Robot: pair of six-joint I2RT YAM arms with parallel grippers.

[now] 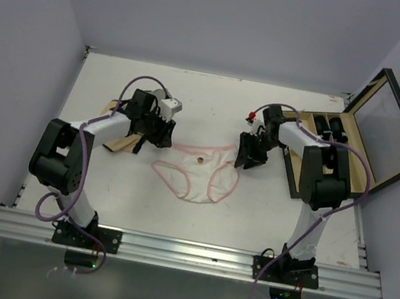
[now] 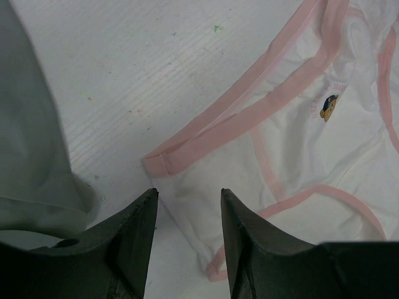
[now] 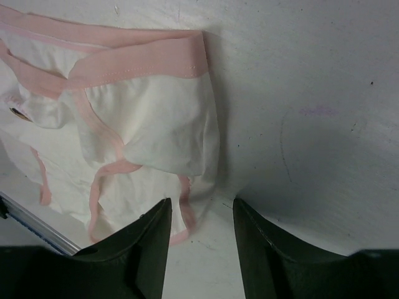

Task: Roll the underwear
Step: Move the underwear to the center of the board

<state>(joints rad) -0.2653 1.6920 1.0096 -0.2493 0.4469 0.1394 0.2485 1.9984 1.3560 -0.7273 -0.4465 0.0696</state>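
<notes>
Fingers (image 2: 134, 249) of left gripper (image 2: 188, 196) and right gripper (image 3: 201, 205) ajar, empty, flanking underwear (image 1: 198, 171); grey cloth (image 2: 31, 156) left, case (image 1: 388, 136) right

The underwear (image 1: 198, 171) lies spread flat and unrolled on the white surface (image 1: 215, 109) in front of me, midway between my two sides. It is thin white fabric with pink trim along the waistband and both leg openings. The waistband points away from me and the crotch toward me. A small dark print (image 2: 328, 107) sits just under the waistband's middle, and the cloth is lightly wrinkled.
</notes>
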